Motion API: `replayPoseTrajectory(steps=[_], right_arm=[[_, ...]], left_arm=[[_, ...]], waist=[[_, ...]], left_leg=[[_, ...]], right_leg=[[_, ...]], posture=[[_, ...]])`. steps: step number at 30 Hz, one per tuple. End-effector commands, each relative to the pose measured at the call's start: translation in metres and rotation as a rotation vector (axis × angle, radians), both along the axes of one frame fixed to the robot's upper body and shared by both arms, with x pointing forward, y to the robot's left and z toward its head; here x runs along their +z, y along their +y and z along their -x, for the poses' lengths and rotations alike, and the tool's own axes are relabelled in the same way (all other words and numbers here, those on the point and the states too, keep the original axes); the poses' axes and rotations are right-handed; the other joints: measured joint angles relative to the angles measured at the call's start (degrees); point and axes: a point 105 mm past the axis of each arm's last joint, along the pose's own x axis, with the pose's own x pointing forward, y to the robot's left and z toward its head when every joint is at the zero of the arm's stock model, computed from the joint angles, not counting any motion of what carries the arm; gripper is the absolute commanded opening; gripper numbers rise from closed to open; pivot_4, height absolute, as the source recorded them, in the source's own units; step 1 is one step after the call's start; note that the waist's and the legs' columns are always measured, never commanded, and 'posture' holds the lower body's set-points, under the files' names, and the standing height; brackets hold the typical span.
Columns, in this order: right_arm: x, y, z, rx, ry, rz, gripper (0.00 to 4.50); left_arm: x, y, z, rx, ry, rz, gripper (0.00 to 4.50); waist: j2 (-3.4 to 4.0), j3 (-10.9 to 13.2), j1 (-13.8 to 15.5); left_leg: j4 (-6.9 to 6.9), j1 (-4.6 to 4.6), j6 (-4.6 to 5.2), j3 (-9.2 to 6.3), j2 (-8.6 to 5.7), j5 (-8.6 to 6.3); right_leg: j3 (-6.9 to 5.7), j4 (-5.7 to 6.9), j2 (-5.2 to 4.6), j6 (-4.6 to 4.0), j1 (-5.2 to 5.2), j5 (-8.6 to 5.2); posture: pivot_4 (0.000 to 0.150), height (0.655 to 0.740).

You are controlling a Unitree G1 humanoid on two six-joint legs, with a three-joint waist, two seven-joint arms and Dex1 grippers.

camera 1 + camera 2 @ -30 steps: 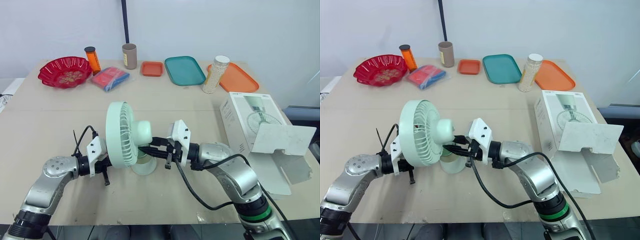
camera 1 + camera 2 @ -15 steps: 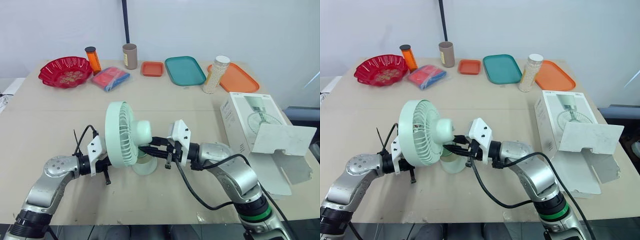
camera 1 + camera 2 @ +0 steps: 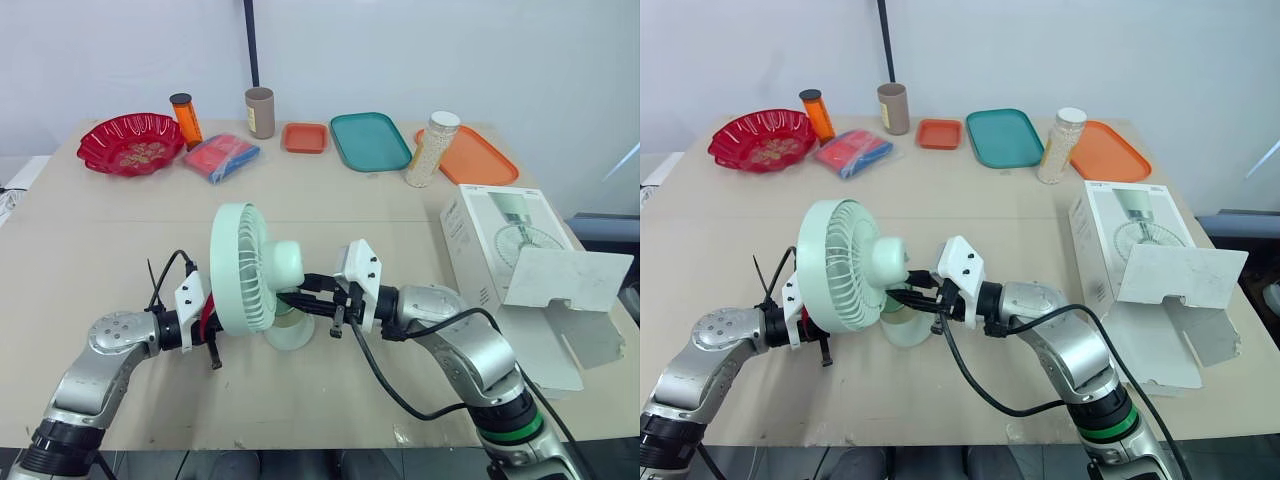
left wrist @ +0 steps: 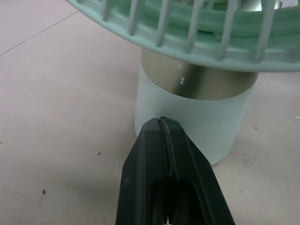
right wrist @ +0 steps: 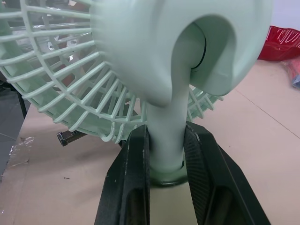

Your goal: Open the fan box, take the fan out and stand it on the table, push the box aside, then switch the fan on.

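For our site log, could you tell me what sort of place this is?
Probably a robot test lab: a plain table by a bare wall, with a teal tray and red bowl set out beyond the fan.

the fan [image 3: 245, 268] is smooth pale-green plastic with a soft sheen, and a shiny metallic band [image 4: 197, 82] rings its base. the right gripper [image 5: 166, 136] has matt black plastic fingers [image 5: 133, 187]. the surface [image 3: 100, 240] looks matt and lightly scuffed; the box [image 3: 490, 235] is smooth white card.
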Motion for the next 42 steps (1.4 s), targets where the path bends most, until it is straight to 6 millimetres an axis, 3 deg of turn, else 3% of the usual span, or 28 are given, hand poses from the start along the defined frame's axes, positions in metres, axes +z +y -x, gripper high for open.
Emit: replayPoseTrajectory(steps=[1, 9, 17, 23, 32, 42], right_arm=[[0.004, 0.003, 0.003, 0.016, -0.030, -0.003, 0.91], [0.004, 0.001, 0.001, 0.013, -0.033, -0.001, 0.91], [0.010, 0.000, 0.001, 0.023, -0.042, -0.007, 0.91], [0.023, 0.001, -0.003, 0.017, -0.067, -0.038, 0.91], [0.035, -0.001, -0.016, -0.016, -0.102, -0.059, 0.91], [0.033, 0.001, -0.039, -0.080, -0.130, -0.079, 0.91]], left_arm=[[0.014, -0.003, 0.003, -0.021, -0.050, 0.013, 0.05], [0.022, 0.007, 0.004, 0.026, -0.065, 0.016, 0.05], [0.028, 0.043, 0.013, 0.151, -0.049, -0.029, 0.05], [0.023, 0.055, 0.013, 0.229, -0.045, -0.041, 0.05], [0.021, 0.044, 0.009, 0.217, -0.051, -0.022, 0.05], [0.022, 0.039, 0.007, 0.208, -0.056, -0.012, 0.05]], waist=[[0.00, 0.00, -0.01], [0.00, 0.00, -0.01], [0.01, 0.00, -0.05], [0.01, 0.00, -0.05], [0.01, 0.00, -0.04], [0.01, 0.01, -0.06]], left_leg=[[0.00, 0.00, 0.00, 0.00, 0.00, 0.00], [0.00, 0.01, 0.01, 0.00, 0.01, 0.00], [0.00, 0.05, 0.03, 0.01, 0.04, -0.02], [0.00, 0.05, 0.03, 0.00, 0.03, -0.02], [-0.01, 0.03, 0.04, 0.01, 0.04, -0.03], [-0.01, 0.02, 0.05, 0.02, 0.03, -0.03]], right_leg=[[0.00, 0.00, 0.00, 0.00, 0.00, 0.00], [0.01, 0.02, 0.01, 0.00, 0.00, 0.00], [0.02, 0.06, 0.02, -0.02, -0.01, -0.01], [0.01, 0.07, 0.01, -0.02, -0.01, -0.02], [0.01, 0.06, 0.02, -0.03, -0.03, -0.03], [0.01, 0.06, 0.01, -0.03, -0.04, -0.03]], posture=[[0.150, 0.7400], [0.150, 0.7400], [0.150, 0.7400], [0.150, 0.7400], [0.150, 0.7400], [0.150, 0.7400]])
